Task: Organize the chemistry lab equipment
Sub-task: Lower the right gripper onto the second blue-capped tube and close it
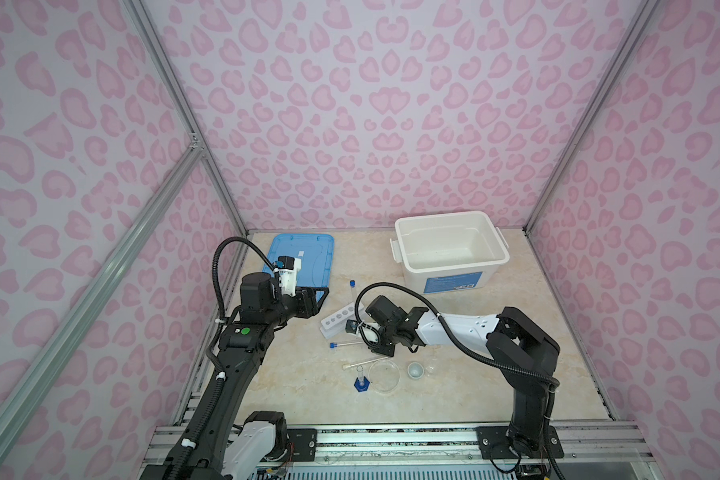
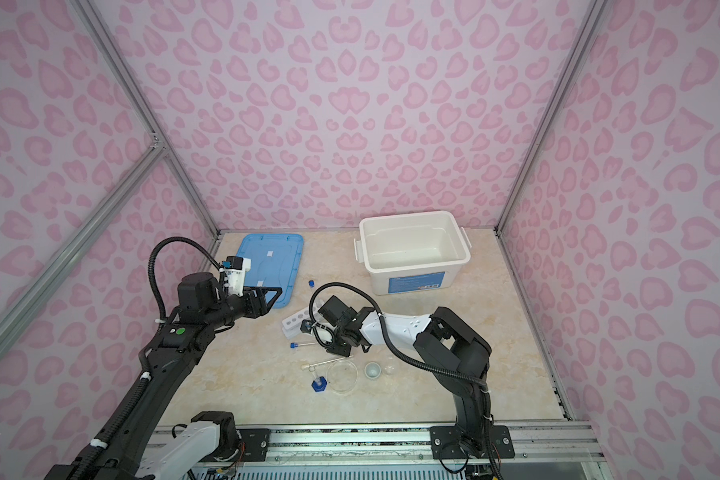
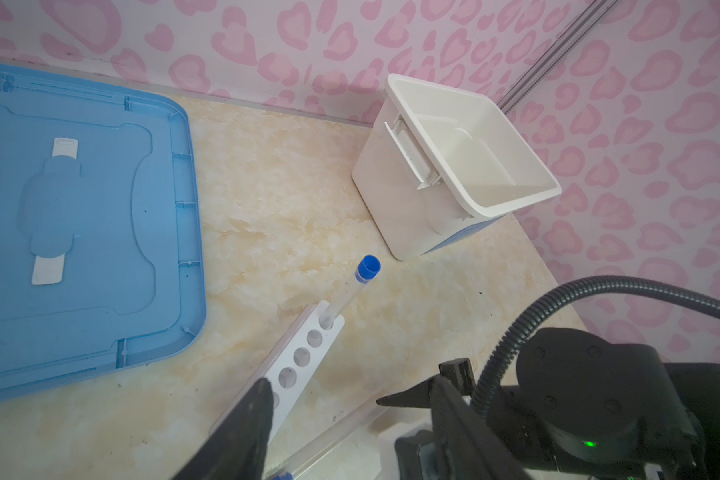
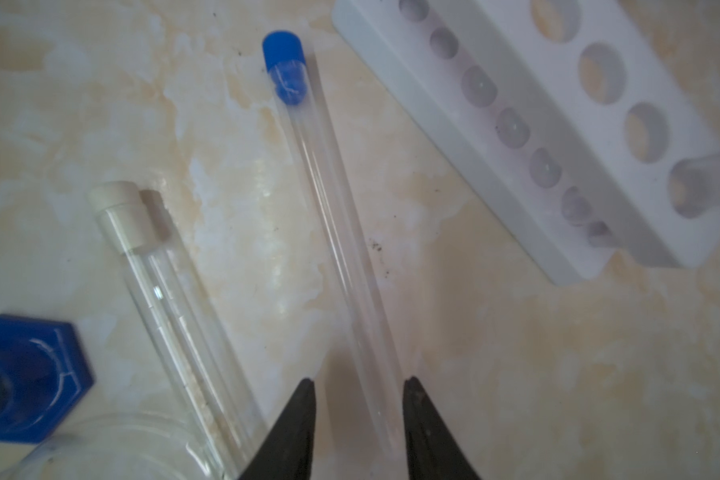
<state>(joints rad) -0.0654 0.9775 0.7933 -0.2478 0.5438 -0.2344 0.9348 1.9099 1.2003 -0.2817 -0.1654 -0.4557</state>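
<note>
On the near side of the rack (image 1: 339,319), closest to the arm bases, a small cylinder on a blue base (image 1: 361,382) stands upright on the bench (image 1: 474,374). A clear dish (image 1: 384,376) sits just beside it, and a small white cup (image 1: 415,370) sits a little further right. A step closer to the rack lies a white-capped tube (image 1: 358,365), flat on the bench next to the cylinder. Closer again, just short of the rack's near end, a blue-capped tube (image 4: 333,216) also lies flat. The right jaws are spread to either side of its clear end. The wrist view shows a gap on at least one side, so they are not pinching it. The rack itself is white with six holes, and it sits near the middle of the bench. A second blue-capped tube (image 3: 341,299) sits in its farthest hole, and the other five holes are empty. Left of the rack, the left jaws hang spread above the bench with nothing between them. Beyond the rack, a blue lid (image 1: 302,259) lies flat to the left. A white bin (image 1: 449,249) stands open to the right, against the back wall.
</note>
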